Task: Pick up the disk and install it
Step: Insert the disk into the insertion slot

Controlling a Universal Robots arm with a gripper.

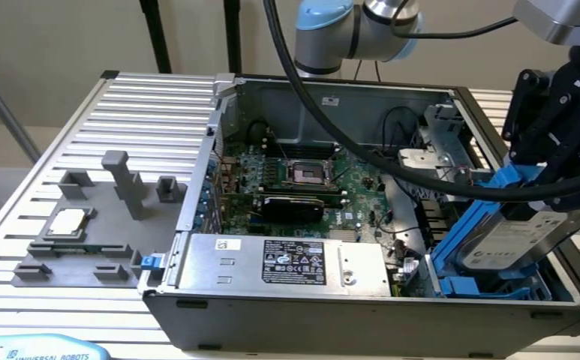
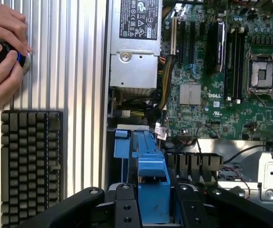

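Holds the disk (image 1: 510,240) clamped in the gripper (image 1: 542,182) by its blue carrier's upper end; keeps long axis tilted, slanting down from the jaws toward the drive bay (image 1: 465,286) at the exterior view's right.

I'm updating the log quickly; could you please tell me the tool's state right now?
Tool: closed on the flat silver-grey metal disk framed in bright blue plastic.

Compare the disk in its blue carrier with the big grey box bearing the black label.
The disk stands tilted, clamped in the gripper; the grey box lies flat, untouched. The disk has a blue frame and white label; the grey box is bare metal with a black label. The disk is smaller than the grey box. Both are rectangular grey metal.
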